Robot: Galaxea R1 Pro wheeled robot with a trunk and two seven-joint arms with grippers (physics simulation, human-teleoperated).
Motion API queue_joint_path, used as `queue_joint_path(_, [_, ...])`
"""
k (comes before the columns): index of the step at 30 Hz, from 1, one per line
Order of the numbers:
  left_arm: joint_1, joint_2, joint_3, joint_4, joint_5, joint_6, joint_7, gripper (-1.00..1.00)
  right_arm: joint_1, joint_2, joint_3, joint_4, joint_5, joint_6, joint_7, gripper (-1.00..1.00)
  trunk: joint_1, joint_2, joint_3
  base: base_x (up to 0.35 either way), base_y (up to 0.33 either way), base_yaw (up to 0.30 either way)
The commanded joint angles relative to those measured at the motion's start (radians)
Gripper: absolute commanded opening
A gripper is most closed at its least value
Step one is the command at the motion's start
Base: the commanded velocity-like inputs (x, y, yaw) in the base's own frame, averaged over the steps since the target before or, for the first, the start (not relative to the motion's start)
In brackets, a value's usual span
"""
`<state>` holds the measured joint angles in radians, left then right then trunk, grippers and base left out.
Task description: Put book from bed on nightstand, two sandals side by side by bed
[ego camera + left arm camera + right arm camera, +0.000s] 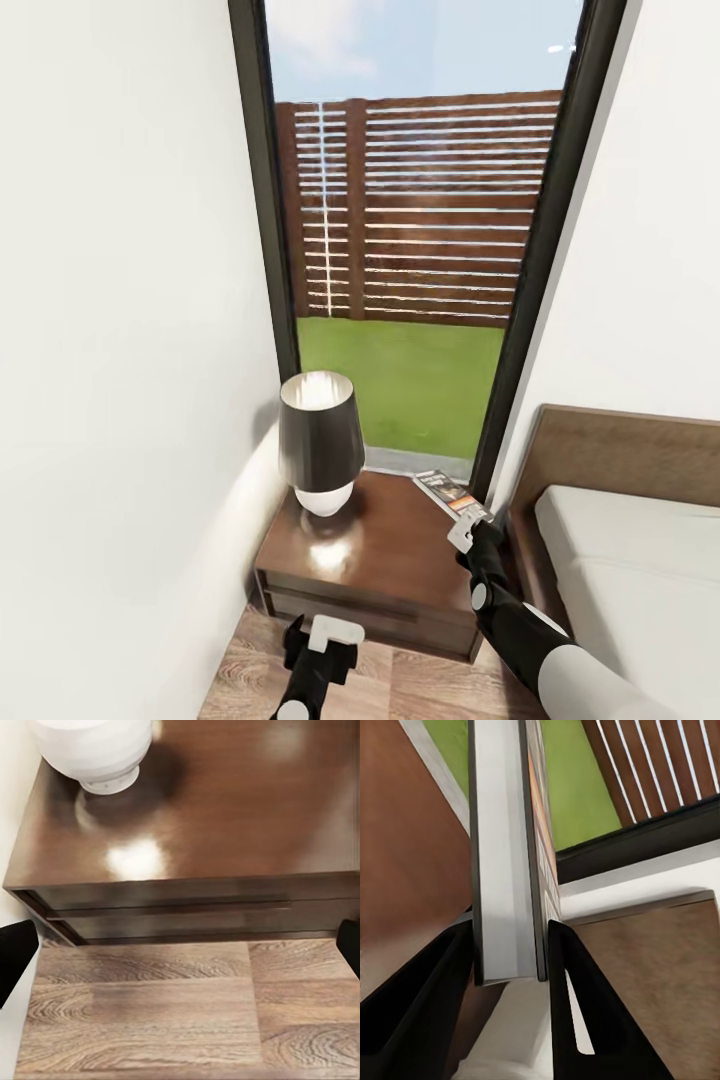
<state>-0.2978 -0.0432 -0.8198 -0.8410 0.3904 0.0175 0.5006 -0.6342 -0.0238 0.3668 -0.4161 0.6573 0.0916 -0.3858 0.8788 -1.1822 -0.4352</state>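
My right gripper is shut on the book, a thick hardcover with an orange band, holding it by one end. The book hangs over the back right corner of the dark brown nightstand, close to the window. In the right wrist view the book stands edge-on between the black fingers. My left gripper is open and low over the floor in front of the nightstand's drawer. The bed with its white mattress lies to the right. The sandals are out of view.
A lamp with a dark shade and white base stands on the left half of the nightstand. A white wall runs close along the left. The tall black-framed window is beyond the nightstand. The wooden headboard is just right of my right arm.
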Motion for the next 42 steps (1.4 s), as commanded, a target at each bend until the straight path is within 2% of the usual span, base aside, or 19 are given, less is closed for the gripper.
queue_joint_path(1, [-0.001,0.001,-0.006,-0.001,0.006,0.002,0.008,1.00,-0.001,-0.001,0.006,-0.001,0.010,0.010,-0.006,-1.00,0.004,-0.008,-0.004,0.000,0.000,0.000])
queue_joint_path(42, [-0.001,0.000,-0.012,-0.001,0.010,0.002,0.007,1.00,-0.001,-0.003,0.006,-0.001,0.009,0.012,-0.009,-1.00,0.161,-0.295,-0.132,0.000,0.000,0.023])
